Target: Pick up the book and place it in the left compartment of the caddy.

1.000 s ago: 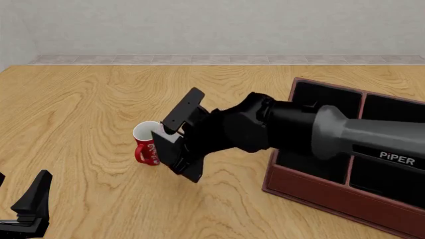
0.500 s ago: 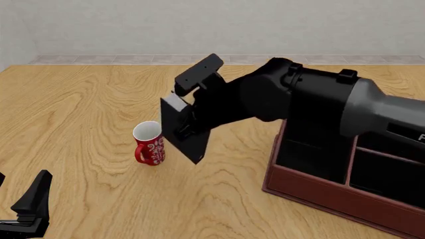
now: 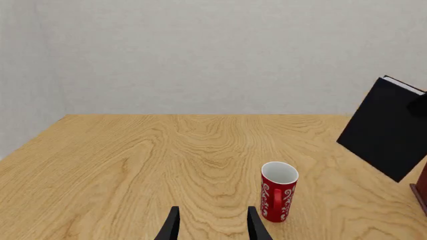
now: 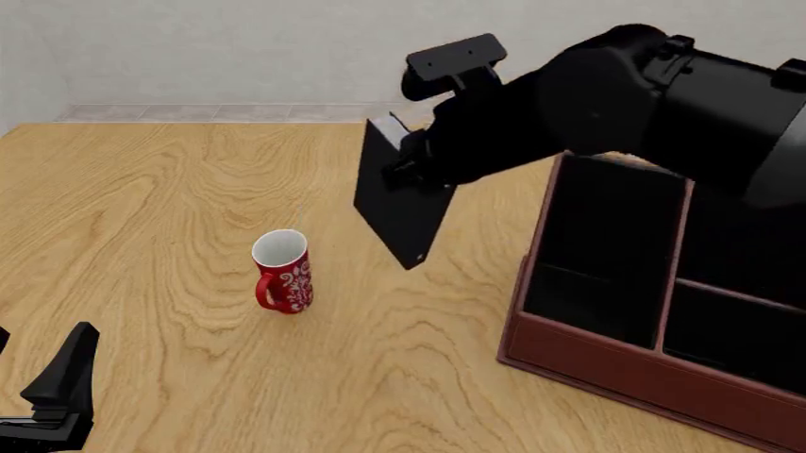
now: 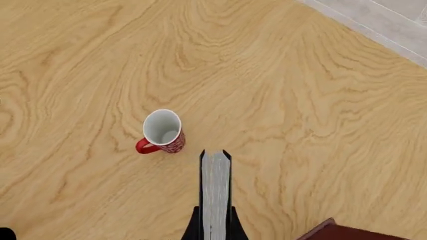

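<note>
The right hand pinches the book between its fingers, holding it tilted in the air above the desk. Below it to the left stands a red mug; to its right sits the caddy, whose left compartment is open. Best to square the book upright over that section before lowering. The left hand rests spread, empty. No readable writing shows.

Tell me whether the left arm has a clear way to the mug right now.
Probably yes. The left gripper is open and pointed just beside the mug, with only bare table between them. The book hangs in the air off to the side.
</note>
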Tool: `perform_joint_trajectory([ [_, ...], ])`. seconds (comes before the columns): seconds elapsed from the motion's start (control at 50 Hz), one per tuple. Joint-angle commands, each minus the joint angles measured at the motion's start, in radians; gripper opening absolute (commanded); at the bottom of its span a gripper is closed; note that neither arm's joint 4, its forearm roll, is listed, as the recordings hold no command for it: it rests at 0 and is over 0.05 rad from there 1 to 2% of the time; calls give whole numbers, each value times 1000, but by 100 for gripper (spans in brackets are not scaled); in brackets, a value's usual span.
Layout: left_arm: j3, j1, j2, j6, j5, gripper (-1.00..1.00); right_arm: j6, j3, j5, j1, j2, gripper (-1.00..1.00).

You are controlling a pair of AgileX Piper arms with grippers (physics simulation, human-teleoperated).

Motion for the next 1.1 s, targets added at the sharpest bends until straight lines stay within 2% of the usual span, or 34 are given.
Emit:
perform_joint_trajectory([
  [0.02,0,0,0,0,0,100,49,-46,64,-71,-91,-100],
  [0.04,0,0,0,0,0,100,69,-50,72,-80,-89,-100],
  [0.1,0,0,0,0,0,100,78,-59,85,-103,-102,-100],
  [0.36,0,0,0,0,0,100,72,-117,140,-156,-146,-100],
  [0.48,0,0,0,0,0,100,82,-131,156,-208,-173,-100],
  [0.6,0,0,0,0,0,100,98,-129,170,-222,-198,-100],
  [0.76,0,0,0,0,0,100,111,-126,180,-300,-225,-100],
  [0.86,0,0,0,0,0,100,118,-118,182,-379,-242,-100],
  [0.9,0,0,0,0,0,100,104,-110,177,-410,-255,-100],
  [1.0,0,0,0,0,0,100,117,-121,197,-426,-264,-100],
  [1.04,0,0,0,0,0,100,92,-126,194,-443,-276,-100],
  [1.06,0,0,0,0,0,100,112,-129,206,-450,-275,-100],
  [1.1,0,0,0,0,0,100,108,-129,204,-467,-282,-100],
])
